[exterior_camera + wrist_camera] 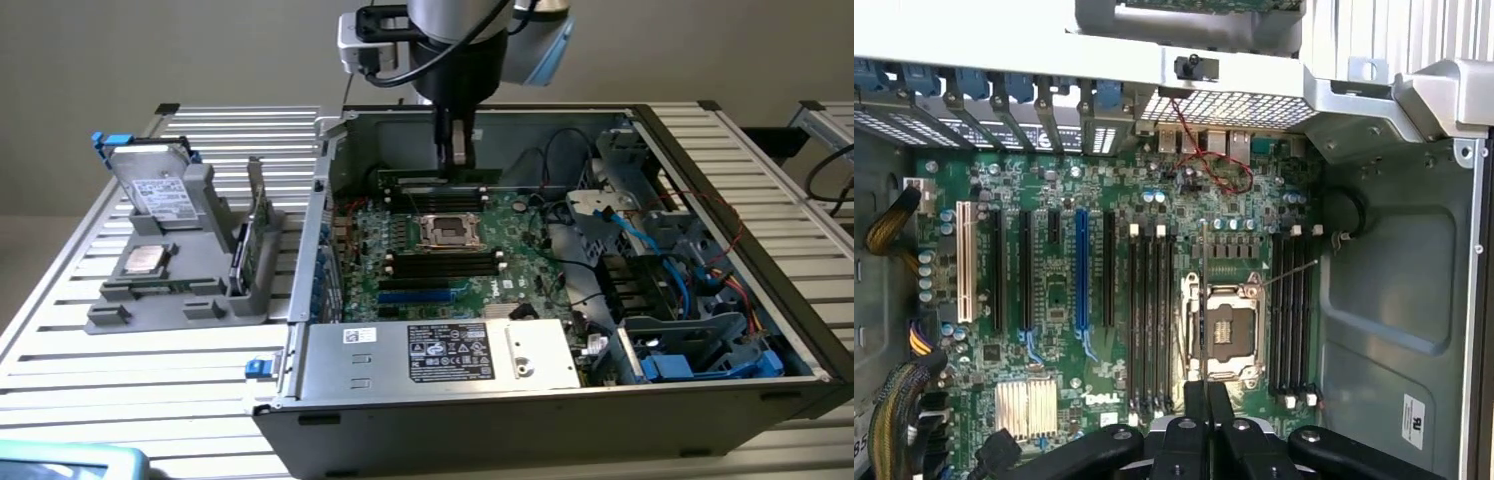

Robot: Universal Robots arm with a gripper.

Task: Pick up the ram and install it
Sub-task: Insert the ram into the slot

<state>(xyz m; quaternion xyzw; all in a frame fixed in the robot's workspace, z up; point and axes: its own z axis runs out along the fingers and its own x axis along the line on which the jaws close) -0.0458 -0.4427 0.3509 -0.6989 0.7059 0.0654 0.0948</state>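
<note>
I hold the ram — my claw pinched narrow on it
It hangs just beside the CPU socket; level

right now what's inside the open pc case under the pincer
The green motherboard, with a cpu socket and black slot banks on both sides. The pincer, shut on the ram, covers the board straight below the stick, so any contact with a slot is hidden.

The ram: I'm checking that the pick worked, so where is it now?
In the exterior view the ram is gripped by the tool inside the open computer case, just over the motherboard, between the CPU socket and the case's far wall.
</note>
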